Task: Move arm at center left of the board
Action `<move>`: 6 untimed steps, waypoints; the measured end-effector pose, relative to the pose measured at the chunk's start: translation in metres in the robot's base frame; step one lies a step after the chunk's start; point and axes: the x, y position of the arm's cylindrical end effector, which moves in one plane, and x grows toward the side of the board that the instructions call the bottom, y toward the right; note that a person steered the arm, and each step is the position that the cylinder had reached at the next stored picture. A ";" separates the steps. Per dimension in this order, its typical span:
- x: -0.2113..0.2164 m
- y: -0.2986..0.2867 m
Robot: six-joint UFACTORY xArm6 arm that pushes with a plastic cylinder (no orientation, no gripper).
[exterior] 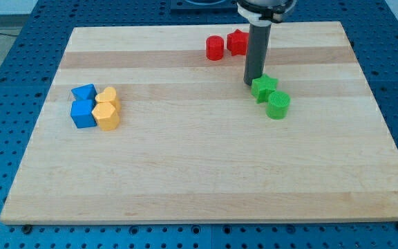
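Observation:
My tip rests on the wooden board right of centre, touching or almost touching the upper left side of a green star block. A green cylinder sits just below and right of the star. At the view's left, a blue triangular block and a blue cube stand beside a yellow heart-like block and a yellow hexagonal block. That cluster is far to the left of my tip.
A red cylinder and a red star-like block sit near the board's top edge, just left of the rod. A blue perforated table surrounds the board.

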 end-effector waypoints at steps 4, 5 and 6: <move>-0.011 -0.178; -0.009 -0.298; -0.001 -0.374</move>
